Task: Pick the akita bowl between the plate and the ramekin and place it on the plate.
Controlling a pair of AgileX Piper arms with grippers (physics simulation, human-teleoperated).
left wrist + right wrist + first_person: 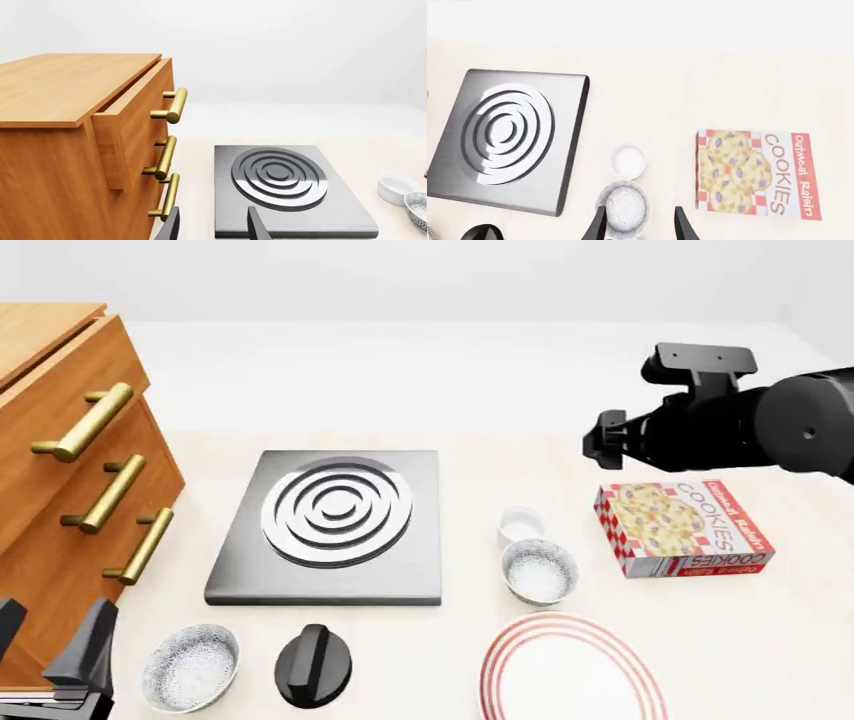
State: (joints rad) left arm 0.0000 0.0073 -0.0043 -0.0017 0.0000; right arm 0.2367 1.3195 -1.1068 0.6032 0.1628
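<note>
Black right jaws: the right gripper [639,225] stands open and empty, its two fingers parted above the akita bowl [623,207]; in the front view only the arm's dark body shows, high over the far right of the table [561,470].
Left jaws: the left gripper [212,225] is also parted and holds nothing, parked low at the near left corner beside the wooden drawer cabinet [54,460].
Target bowl: the akita bowl sits on the table between the ramekin [521,527], just behind it, and the red-ringed plate [571,672], just in front of it.
Look-alike: a second speckled bowl [191,667] lies well apart at the near left, next to a black knob [314,665].
Other things: a stove burner plate [334,525] at centre, a cookie box [683,528] to the right.
Step in hand: the approach, judging by the wrist view; no grasp yet.
Next move calls for: descending so one finger goes inside the rim and one outside, clear of the ramekin, then closing.
</note>
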